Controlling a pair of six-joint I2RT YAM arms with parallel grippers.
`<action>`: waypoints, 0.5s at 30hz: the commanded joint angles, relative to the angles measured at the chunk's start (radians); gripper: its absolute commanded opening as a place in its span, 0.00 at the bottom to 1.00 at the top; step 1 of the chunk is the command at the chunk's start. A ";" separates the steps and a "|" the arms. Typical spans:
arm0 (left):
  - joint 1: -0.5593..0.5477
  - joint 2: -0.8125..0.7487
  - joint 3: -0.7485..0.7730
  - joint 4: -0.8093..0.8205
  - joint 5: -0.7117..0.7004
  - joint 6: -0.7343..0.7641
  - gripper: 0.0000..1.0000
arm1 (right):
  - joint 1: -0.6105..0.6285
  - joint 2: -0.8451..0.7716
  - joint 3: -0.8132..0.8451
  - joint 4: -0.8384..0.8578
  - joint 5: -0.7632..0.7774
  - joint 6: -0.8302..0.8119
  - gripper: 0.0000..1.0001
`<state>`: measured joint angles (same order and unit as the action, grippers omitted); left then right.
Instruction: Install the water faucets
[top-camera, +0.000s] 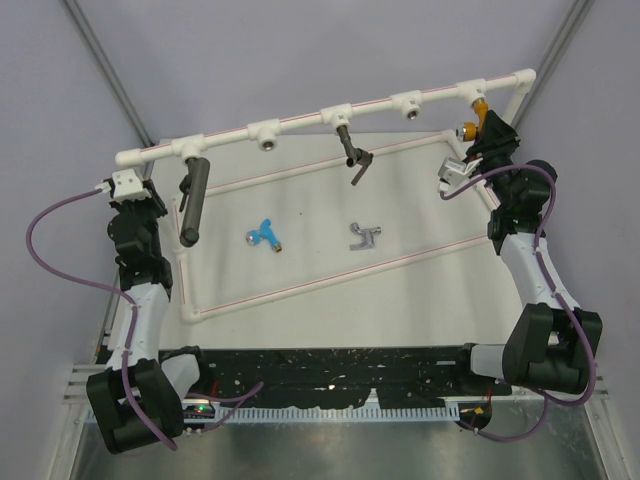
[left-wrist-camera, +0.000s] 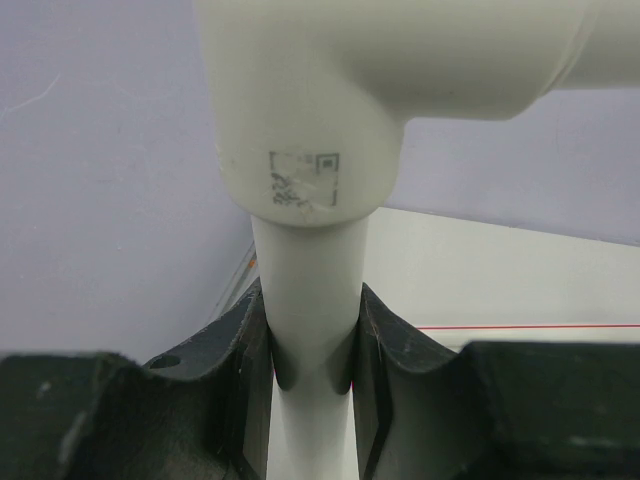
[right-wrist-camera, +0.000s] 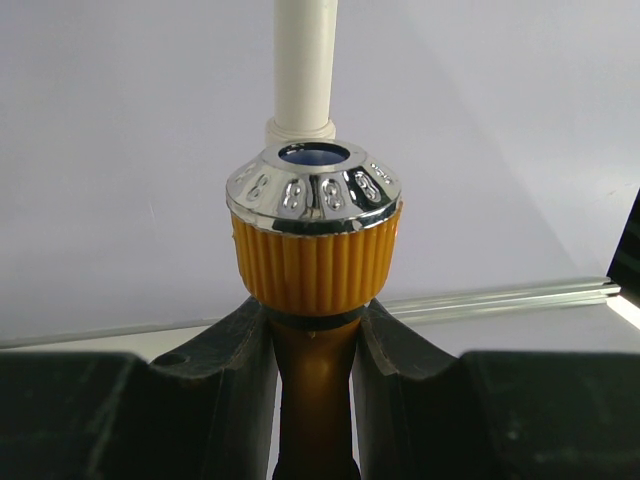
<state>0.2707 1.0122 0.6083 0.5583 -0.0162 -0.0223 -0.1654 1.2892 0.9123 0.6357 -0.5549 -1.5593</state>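
Right wrist view: the right jaws are closed on the orange-gold faucet (right-wrist-camera: 316, 270), pinching its slim body just beneath the ribbed orange collar and chrome cap. A length of the white pipe frame (right-wrist-camera: 303, 60) stands in line beyond the cap. The top external view places this faucet at the far right end of the frame's top rail, just below the last socket; whether it is seated there cannot be told. The left jaws are clamped on the frame's upright leg at the far left corner, immediately under a white elbow fitting (left-wrist-camera: 310, 120). The bright blue faucet (top-camera: 264, 233) and the silver-grey faucet (top-camera: 365, 236) lie on the tabletop (top-camera: 430, 290) inside the frame, apart from each other and well away from both sets of jaws. A long dark grey cylinder (top-camera: 192, 205) hangs from the leftmost socket, and a dark lever fitting (top-camera: 350, 150) sits at the middle one.
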 joint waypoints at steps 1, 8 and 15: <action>0.015 -0.003 -0.010 0.003 -0.013 0.013 0.00 | 0.003 0.007 0.020 0.084 0.003 0.013 0.05; 0.015 -0.001 -0.010 0.002 -0.010 0.009 0.00 | 0.003 0.030 0.005 0.078 0.006 0.018 0.05; 0.015 -0.001 -0.010 0.003 -0.005 0.010 0.00 | 0.001 0.045 0.002 0.059 0.007 0.004 0.05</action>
<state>0.2707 1.0119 0.6079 0.5583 -0.0147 -0.0223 -0.1654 1.3228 0.9119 0.6636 -0.5549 -1.5524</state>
